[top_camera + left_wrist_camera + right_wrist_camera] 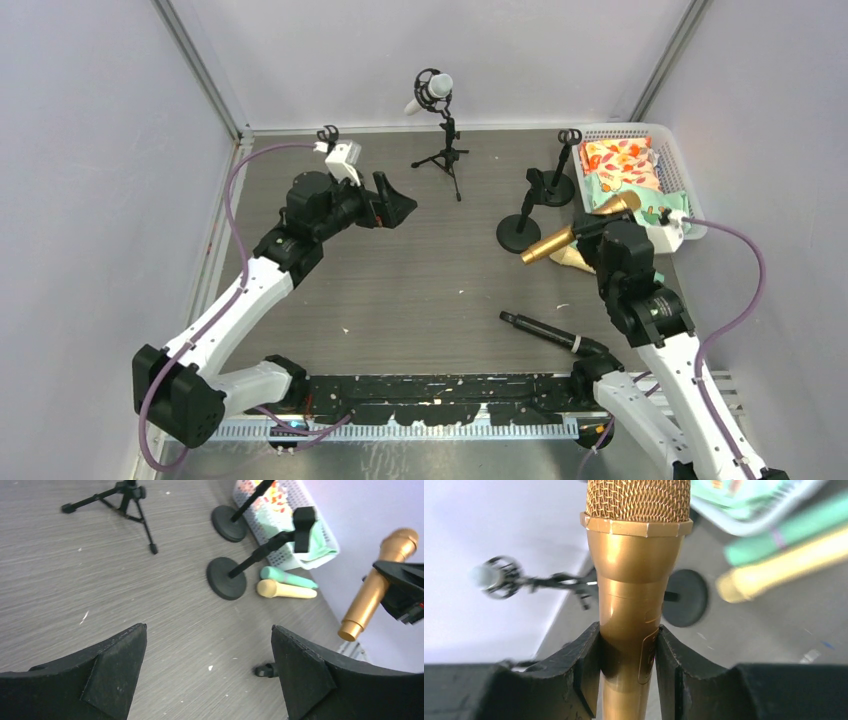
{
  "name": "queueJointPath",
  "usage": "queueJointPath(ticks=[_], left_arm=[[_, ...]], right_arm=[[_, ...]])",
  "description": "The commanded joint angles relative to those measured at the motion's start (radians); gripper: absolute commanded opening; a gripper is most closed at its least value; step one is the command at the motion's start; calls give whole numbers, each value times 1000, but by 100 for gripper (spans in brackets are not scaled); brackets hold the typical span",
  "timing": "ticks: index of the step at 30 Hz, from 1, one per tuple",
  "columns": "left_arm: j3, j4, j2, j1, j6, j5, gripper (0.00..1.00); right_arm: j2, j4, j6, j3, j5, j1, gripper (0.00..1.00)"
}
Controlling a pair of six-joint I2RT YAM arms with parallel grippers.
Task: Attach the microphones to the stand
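My right gripper point(598, 228) point(628, 629) is shut on the gold microphone point(553, 243) point(636, 565), holding it tilted in the air to the right of two round-base stands point(520, 232) point(556, 188). The gold microphone point(372, 592) also shows at the right of the left wrist view. A white microphone point(433, 92) sits in the clip of the tripod stand point(448, 152) at the back. The black microphone point(540, 330) lies on the table near the front. The teal microphone point(288, 577) and cream-yellow microphone point(286, 589) lie side by side by the basket. My left gripper point(402, 208) point(207, 627) hangs open and empty over the table's left half.
A white basket point(662, 137) with colourful packets stands at the back right corner. Grey walls close in the table on three sides. Both arm bases and a black rail point(440, 390) run along the near edge.
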Motion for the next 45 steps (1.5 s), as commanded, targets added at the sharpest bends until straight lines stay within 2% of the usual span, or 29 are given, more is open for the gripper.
queueJointPath(ticks=[1,5,10,12,15,24,29,36,40,41,44,45], left_arm=[[78,-9,-28,-10,-49,115,94],[109,-6,-49,-119,29,24,95],[148,16,-39,-244,70,-49,97],[142,45,-40,-265,70,-71,98],[134,81,-42,-280,74,-97,99],[132,82,-25,-295,89,-95,96],[123,85,-10,-299,84,-110,83],[92,147,-4,-299,64,-116,46],[98,154,3,-299,68,-116,22],[100,153,3,-299,75,-113,17],[104,143,4,-298,99,-101,1],[103,140,4,-298,106,-91,0]], right_arm=[[33,423,-363,59,-226,-2,1],[110,597,-403,104,-338,34,1],[228,763,-527,178,-260,258,1],[281,820,-576,205,-256,354,1],[340,899,-582,218,-289,418,2],[430,978,-568,261,-368,493,5],[432,1016,-532,252,-411,498,7],[427,1040,-487,196,-414,497,22],[424,987,-461,207,-382,496,39],[423,948,-452,220,-361,497,49],[434,801,-430,291,-311,487,64],[443,755,-417,321,-323,475,66]])
